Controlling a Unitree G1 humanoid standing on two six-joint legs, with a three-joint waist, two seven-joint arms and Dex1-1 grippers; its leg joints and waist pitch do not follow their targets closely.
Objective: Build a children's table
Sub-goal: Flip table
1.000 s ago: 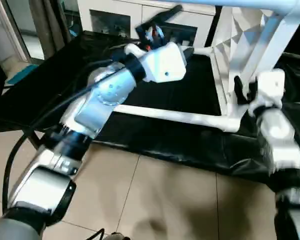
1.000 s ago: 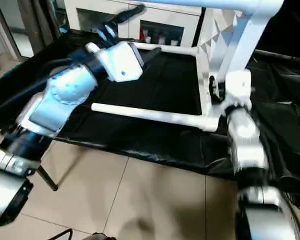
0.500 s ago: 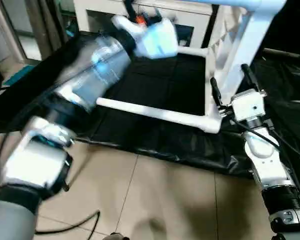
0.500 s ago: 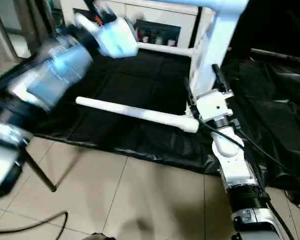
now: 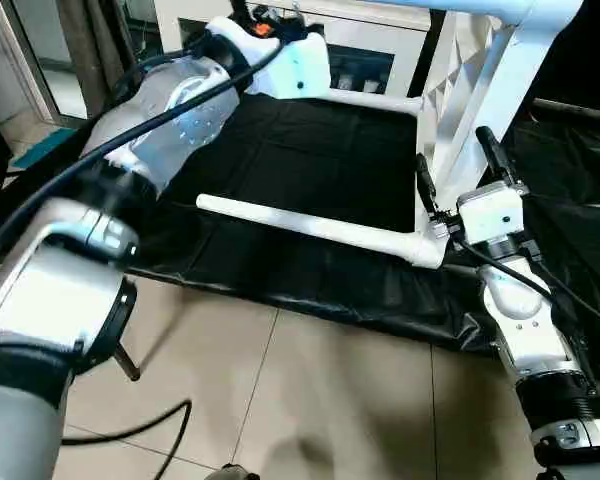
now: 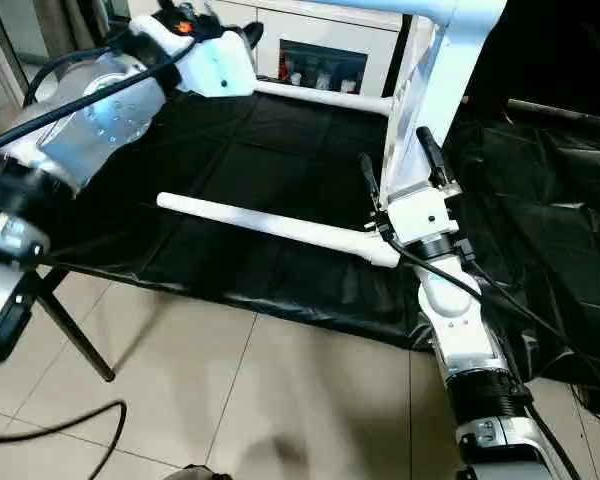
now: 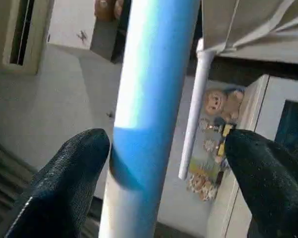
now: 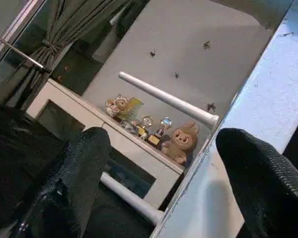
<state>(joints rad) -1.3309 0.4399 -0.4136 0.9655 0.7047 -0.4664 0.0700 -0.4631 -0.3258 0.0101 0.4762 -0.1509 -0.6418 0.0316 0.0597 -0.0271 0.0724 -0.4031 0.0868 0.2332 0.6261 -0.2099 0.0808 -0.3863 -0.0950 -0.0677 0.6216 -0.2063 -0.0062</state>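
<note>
no readable text, labels, brands or numbers on any surface in view

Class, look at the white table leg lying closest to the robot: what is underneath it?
Under the nearest leg lies a black sheet spread over a work surface. The sheet hides that surface, so its material cannot be seen. Below the sheet's front edge, beige floor tiles show.

The white plastic tabletop [image 6: 420, 80] stands on edge at the upper right of the frame, ribbed underside showing, with white cylindrical legs jutting sideways from its corner sockets: a near leg [image 6: 270, 228] across the middle and a far leg [image 6: 325, 97] above it.
</note>
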